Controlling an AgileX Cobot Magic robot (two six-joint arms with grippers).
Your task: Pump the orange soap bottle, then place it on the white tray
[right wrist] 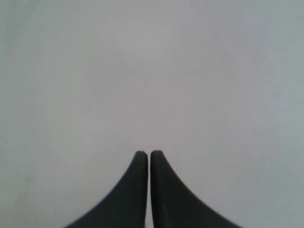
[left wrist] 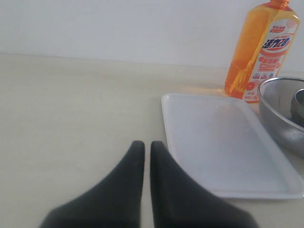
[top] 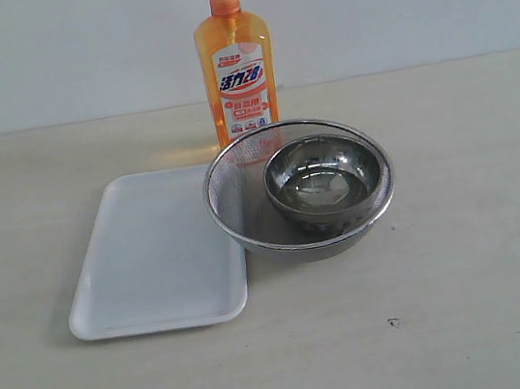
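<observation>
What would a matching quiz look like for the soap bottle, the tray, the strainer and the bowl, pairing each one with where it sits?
Things:
1. orange soap bottle
2. white tray
3. steel mesh strainer
4. metal bowl

Places:
A. inside the strainer
B. lying flat, at the left in the exterior view
C. standing upright at the back
D. in front of the bottle, holding another vessel

Pairs: 1-C, 2-B, 3-D, 4-A
</observation>
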